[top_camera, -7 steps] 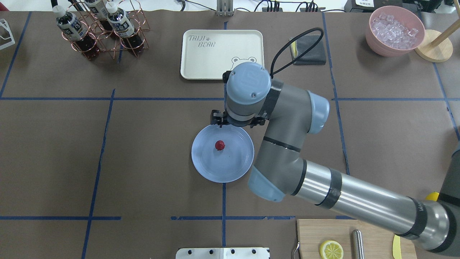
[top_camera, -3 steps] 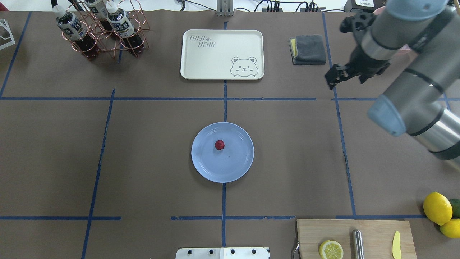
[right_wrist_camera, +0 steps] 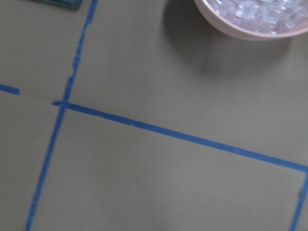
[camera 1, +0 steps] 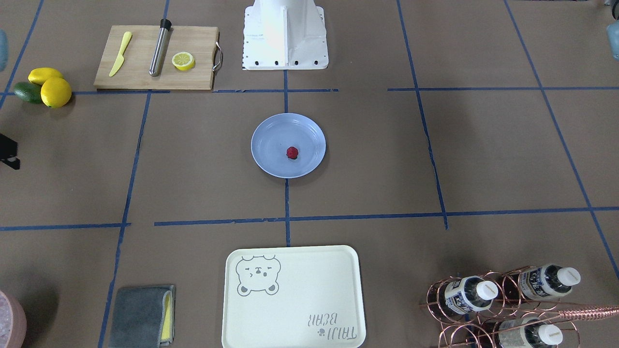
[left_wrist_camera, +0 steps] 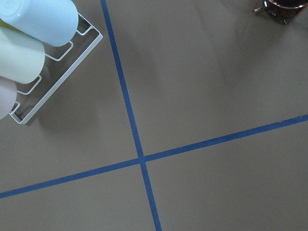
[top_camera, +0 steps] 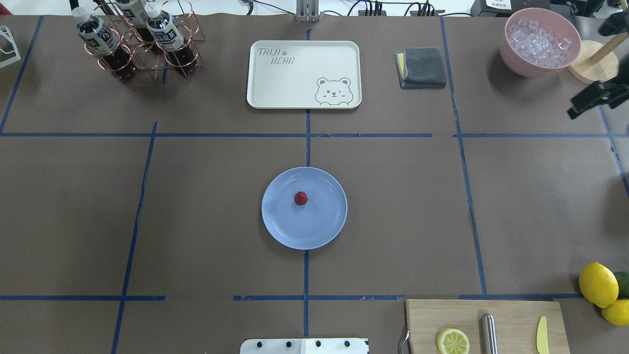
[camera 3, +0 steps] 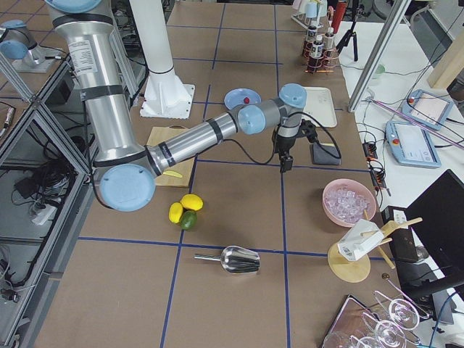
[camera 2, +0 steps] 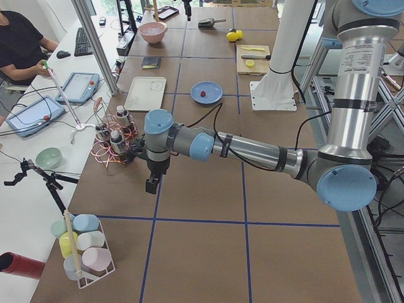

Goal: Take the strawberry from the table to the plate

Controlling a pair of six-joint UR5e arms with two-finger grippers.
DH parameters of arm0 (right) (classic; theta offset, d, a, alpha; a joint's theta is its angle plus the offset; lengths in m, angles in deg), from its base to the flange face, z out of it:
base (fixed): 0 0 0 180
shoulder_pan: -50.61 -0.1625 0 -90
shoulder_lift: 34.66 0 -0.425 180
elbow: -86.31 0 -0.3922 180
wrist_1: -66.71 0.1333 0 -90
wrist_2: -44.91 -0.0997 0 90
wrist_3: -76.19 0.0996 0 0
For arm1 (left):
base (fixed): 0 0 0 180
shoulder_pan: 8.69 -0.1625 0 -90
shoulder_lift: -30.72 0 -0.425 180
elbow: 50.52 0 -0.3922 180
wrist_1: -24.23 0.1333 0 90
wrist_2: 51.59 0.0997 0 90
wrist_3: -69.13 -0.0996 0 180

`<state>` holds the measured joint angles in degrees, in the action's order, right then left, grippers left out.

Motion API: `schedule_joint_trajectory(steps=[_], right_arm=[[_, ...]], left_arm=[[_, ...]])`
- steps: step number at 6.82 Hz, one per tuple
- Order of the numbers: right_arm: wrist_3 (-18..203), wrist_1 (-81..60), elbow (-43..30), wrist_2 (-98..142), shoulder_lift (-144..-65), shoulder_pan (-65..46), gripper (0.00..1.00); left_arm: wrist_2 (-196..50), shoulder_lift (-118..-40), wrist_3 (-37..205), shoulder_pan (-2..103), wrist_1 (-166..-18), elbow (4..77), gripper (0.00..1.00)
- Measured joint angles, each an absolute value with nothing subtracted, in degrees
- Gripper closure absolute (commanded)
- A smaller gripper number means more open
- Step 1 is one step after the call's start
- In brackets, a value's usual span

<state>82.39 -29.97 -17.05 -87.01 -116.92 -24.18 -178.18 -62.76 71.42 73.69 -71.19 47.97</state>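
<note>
**Right tool [camera 3: 284,165] and left tool [camera 2: 151,184] clear; strawberry [top_camera: 300,198] delivered**

Whether either tool is clenched or released cannot be told. Both hang over the bench [top_camera: 196,221], well apart from the plate [top_camera: 324,231]. The bench is matte brown paper gridded with blue tape [top_camera: 306,275]. The plate is round, glossy, light blue and raised-rimmed. The strawberry, tiny, dark red and rounded, rests inside it, so nothing appears left.

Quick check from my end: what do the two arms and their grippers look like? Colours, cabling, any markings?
They match. The left arm and right arm have bare silver tubes, grey joint housings with round light-blue caps, and black bands. A white printed label sits on the left arm's upright tube. A loose black cable runs to each wrist. The left gripper and right gripper are small and black.
</note>
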Motion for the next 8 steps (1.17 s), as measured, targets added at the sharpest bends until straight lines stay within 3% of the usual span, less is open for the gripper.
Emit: schedule_joint_trajectory(steps=[3, 8], right_arm=[[65.40, -29.07, -10.91, -91.56, -125.62, -37.25, 0.00], [64.52, -23.11, -5.45, -94.30, -126.27, -40.97, 0.00]], left_arm=[[-178.24, -62.17, 71.41, 74.07, -71.22, 47.83, 0.00], [-183.81, -57.10, 67.03, 80.54, -67.67, 47.52, 0.00]])
